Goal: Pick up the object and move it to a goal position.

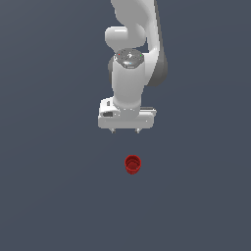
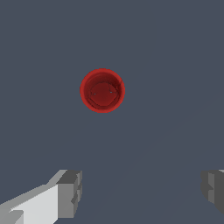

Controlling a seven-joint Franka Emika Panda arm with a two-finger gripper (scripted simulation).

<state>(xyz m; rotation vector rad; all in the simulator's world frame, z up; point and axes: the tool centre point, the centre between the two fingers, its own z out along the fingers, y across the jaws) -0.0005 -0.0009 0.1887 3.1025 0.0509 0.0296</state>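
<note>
The object point(image 1: 133, 164) is a small red cup-like cylinder standing upright on the dark grey floor, its hollow top facing up. In the wrist view the object point(image 2: 102, 90) shows as a red ring with a darker inside. My white gripper point(image 1: 125, 131) hangs above the floor, clear of the cup, which lies nearer the exterior view's bottom edge. Its two fingertips point(image 2: 70, 192) stand wide apart with nothing between them, so my gripper point(image 2: 142, 192) is open. The cup is much narrower than the gap.
The white arm point(image 1: 130, 73) rises behind the gripper toward the exterior view's top. A flat, uniform dark grey surface point(image 1: 54, 196) surrounds everything.
</note>
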